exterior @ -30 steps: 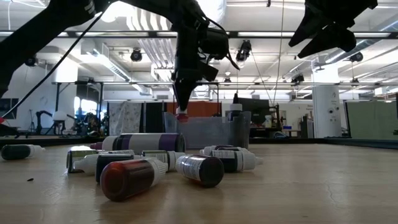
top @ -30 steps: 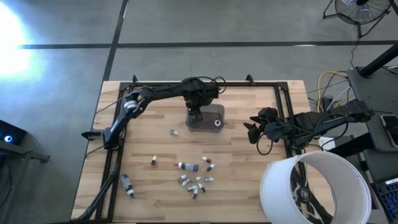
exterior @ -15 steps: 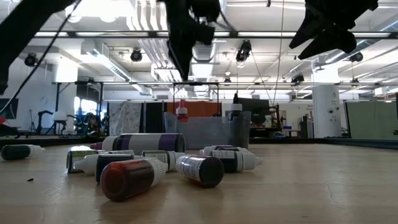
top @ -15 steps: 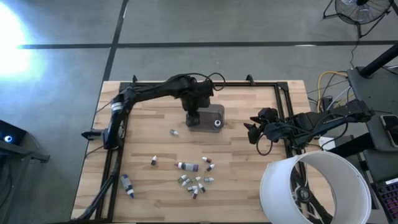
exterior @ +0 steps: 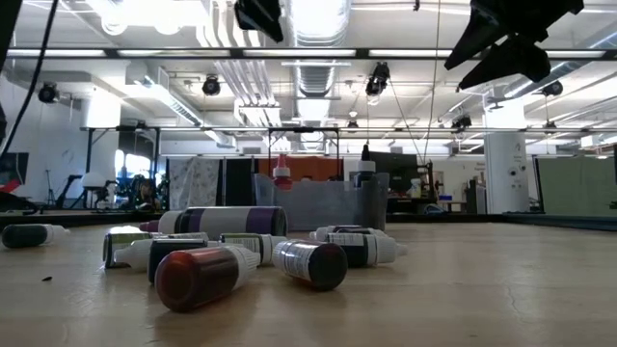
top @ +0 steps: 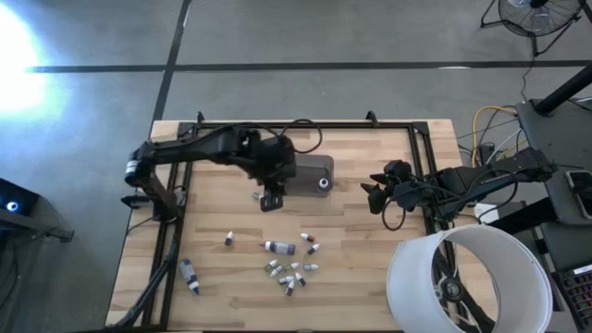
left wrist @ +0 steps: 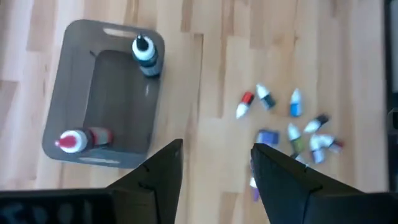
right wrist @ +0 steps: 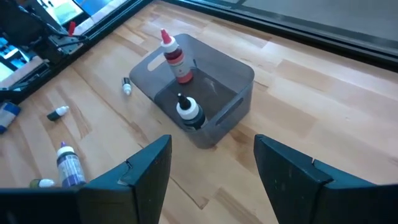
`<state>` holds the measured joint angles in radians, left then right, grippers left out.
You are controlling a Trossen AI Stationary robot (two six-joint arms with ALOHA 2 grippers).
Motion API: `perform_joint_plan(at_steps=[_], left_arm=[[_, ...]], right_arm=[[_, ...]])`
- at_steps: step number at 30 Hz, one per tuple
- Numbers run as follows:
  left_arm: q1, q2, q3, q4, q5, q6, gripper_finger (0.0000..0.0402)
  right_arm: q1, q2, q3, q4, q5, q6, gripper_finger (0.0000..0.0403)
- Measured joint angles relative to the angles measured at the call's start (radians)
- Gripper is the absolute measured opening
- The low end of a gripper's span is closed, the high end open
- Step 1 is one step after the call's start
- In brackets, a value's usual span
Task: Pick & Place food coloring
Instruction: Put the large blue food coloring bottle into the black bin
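Observation:
The grey tub [top: 313,173] holds two dropper bottles standing on its floor: a red one [right wrist: 172,58] and a dark one with a white cap [right wrist: 188,112]. Several tiny bottles lie on their sides in a cluster [top: 291,268] near the table's near edge, seen close up in the low view [exterior: 241,253]. A purple bottle [top: 277,247] lies beside them. My left gripper [top: 270,199] hangs open and empty above the table, just near-left of the tub; its fingers [left wrist: 163,167] frame bare wood. My right gripper [top: 374,196] waits open to the right of the tub.
A longer bottle [top: 189,275] lies near the table's near-left corner and a lone tiny one [top: 228,240] left of the cluster. A black rail frame [top: 421,157] runs along the table's edges. A white bucket [top: 467,277] stands off the near-right corner.
My left gripper let go of the red bottle inside the tub, rose straight up, then swung toward the table's near-left, away from the tub. The red bottle stays standing in the tub. The right arm kept still.

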<state>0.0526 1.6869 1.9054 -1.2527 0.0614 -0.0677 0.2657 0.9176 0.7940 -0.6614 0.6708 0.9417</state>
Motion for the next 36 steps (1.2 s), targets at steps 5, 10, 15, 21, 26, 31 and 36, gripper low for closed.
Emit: perform_joint_plan(at_steps=[5,10,15,21,26,31,36], left_arm=[[-0.017,-0.053,-0.033,0.021,-0.001,-0.134,0.0165],[-0.017,-0.071,-0.055,0.042,-0.002,-0.156,0.0165],[-0.016,-0.067,-0.076,0.064,-0.003,-0.158,0.0165],[-0.016,-0.042,-0.081,0.067,-0.003,-0.158,0.0165],[-0.015,-0.031,-0.081,0.069,-0.003,-0.157,0.0165],[-0.016,-0.022,-0.081,0.074,-0.003,-0.157,0.0165],[-0.016,-0.015,-0.081,0.073,-0.002,-0.157,0.0165]], right_arm=[[-0.001,0.0,0.0,0.008,0.007,-0.001,0.0221],[-0.001,0.0,0.0,0.01,0.011,0.001,0.0221],[-0.004,0.001,0.0,0.01,0.011,-0.006,0.0221],[-0.004,0.001,0.0,0.01,0.012,-0.007,0.0221],[-0.004,0.001,0.0,0.009,0.013,-0.009,0.0221],[-0.004,0.001,0.0,0.007,0.013,-0.014,0.0221],[-0.005,0.001,0.0,0.007,0.013,-0.025,0.0221]])
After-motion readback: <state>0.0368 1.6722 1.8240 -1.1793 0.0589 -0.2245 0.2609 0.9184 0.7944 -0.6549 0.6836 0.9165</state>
